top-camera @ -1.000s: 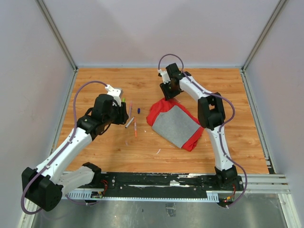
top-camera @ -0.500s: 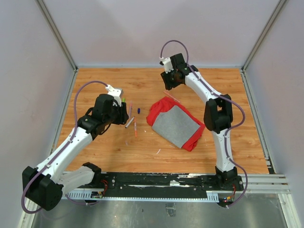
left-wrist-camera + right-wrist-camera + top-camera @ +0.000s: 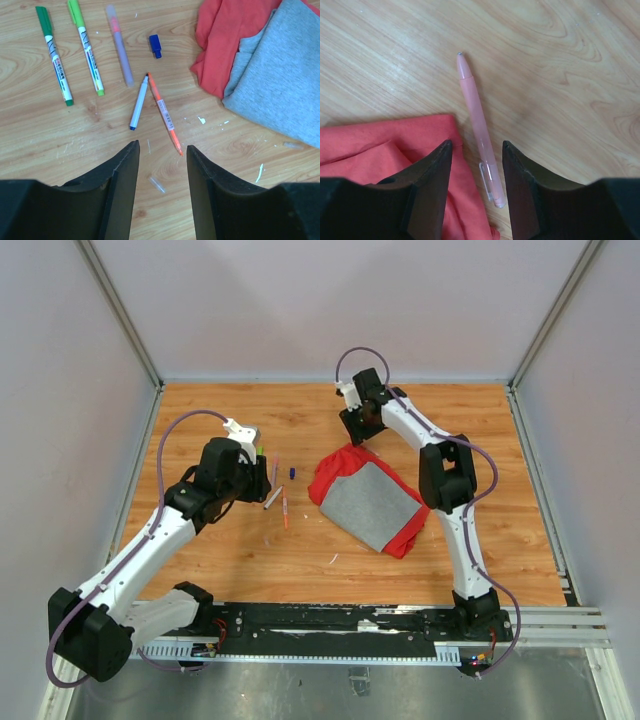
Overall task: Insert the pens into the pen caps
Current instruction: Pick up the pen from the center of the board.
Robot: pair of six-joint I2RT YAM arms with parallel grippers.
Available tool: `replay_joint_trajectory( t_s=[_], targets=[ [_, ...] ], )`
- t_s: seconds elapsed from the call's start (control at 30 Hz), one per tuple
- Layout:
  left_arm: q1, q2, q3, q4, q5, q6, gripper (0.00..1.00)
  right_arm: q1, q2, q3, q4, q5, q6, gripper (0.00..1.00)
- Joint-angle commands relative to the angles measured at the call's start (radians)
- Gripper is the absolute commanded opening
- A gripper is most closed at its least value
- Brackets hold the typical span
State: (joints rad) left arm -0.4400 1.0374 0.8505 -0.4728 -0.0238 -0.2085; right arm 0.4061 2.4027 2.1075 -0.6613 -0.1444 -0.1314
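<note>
In the left wrist view several pens lie on the wood: a dark green pen [image 3: 54,60], a light green pen [image 3: 86,47], a purple pen [image 3: 120,45], a white pen with a blue end [image 3: 138,103] and an orange pen [image 3: 164,112]. A blue pen cap [image 3: 155,46] lies near them, and a small clear cap [image 3: 156,184] sits between my jaws. My left gripper [image 3: 161,147] hovers open above it, holding nothing. A pink pen [image 3: 477,127] lies beside the cloth's edge. My right gripper [image 3: 477,145] is open and straddles the pen's clipped end without touching it.
The red-and-grey cloth [image 3: 370,500] is crumpled at the table's middle right, its red edge [image 3: 380,145] under my right gripper's left finger. The pen group [image 3: 278,498] lies left of the cloth. Grey walls enclose the wooden table [image 3: 480,440].
My right gripper swung back away from the cloth, then returned to its edge over the pink pen, its jaws slightly wider. The left arm has not moved.
</note>
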Motion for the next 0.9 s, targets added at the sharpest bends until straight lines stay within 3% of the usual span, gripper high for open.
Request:
replay_joint_trajectory(
  t_s=[0.0, 0.53, 0.87],
  targets=[
    [-0.002, 0.003, -0.010, 0.022, 0.017, 0.017, 0.47, -0.021, 0.025, 0.063, -0.028, 0.017, -0.003, 0.45],
    [-0.003, 0.010, -0.009, 0.021, 0.018, 0.017, 0.47, -0.035, 0.106, 0.113, -0.094, -0.035, 0.006, 0.37],
    [-0.002, 0.010, -0.009, 0.020, 0.014, 0.018, 0.47, -0.047, 0.067, 0.091, -0.090, 0.022, -0.026, 0.09]
  ],
)
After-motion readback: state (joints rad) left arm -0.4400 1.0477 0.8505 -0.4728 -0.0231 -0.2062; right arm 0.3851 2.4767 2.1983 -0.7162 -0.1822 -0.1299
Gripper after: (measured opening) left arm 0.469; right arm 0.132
